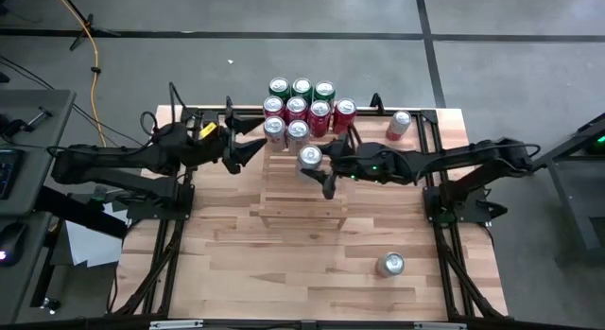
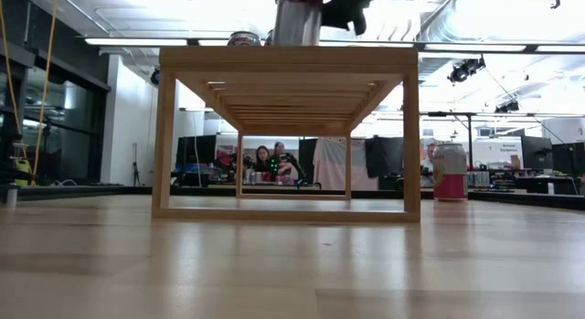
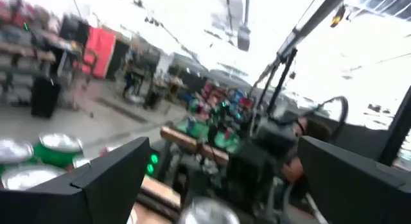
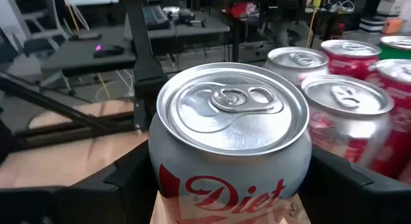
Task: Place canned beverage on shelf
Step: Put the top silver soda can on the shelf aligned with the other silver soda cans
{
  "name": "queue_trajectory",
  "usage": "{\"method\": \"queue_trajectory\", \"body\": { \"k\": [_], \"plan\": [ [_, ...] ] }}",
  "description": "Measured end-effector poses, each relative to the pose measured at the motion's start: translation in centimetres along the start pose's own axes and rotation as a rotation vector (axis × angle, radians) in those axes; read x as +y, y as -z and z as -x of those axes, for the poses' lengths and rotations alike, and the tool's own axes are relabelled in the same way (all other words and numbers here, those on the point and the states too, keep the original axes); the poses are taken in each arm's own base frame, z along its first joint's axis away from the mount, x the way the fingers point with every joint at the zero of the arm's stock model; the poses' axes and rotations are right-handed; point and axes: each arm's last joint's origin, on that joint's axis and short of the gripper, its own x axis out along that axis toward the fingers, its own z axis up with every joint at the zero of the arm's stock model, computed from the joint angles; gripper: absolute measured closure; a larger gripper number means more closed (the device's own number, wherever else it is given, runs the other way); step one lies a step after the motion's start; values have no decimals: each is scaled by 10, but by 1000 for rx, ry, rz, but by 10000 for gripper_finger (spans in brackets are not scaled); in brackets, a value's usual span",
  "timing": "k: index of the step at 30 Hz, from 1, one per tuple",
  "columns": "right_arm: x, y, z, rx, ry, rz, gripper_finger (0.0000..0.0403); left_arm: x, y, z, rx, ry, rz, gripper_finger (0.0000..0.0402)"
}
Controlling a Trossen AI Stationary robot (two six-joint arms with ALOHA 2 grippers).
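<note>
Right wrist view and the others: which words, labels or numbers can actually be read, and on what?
"Diet": red script on the silver can held in the right claw.
Red cans beside it: print not readable.
Green cans, lone red can: labels too small.
Left wrist view: blurred, nothing readable.

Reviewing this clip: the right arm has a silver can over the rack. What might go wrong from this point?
1. The right gripper holds the silver Diet can at the shelf end nearest the packed cans; drifting that way could knock them.
2. The shelf top is slatted, so a tilted release may leave the can rocking or toppling.
3. The open left gripper waits close by; the arms might clash.
</note>
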Motion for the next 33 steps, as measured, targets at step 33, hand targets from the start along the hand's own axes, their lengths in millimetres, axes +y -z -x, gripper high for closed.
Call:
{"method": "queue_trajectory", "body": {
  "k": [33],
  "plan": [
    [0,5,-28,70,223,163,121,-3,-35,23,-197,-90,-173,14]
  ]
}}
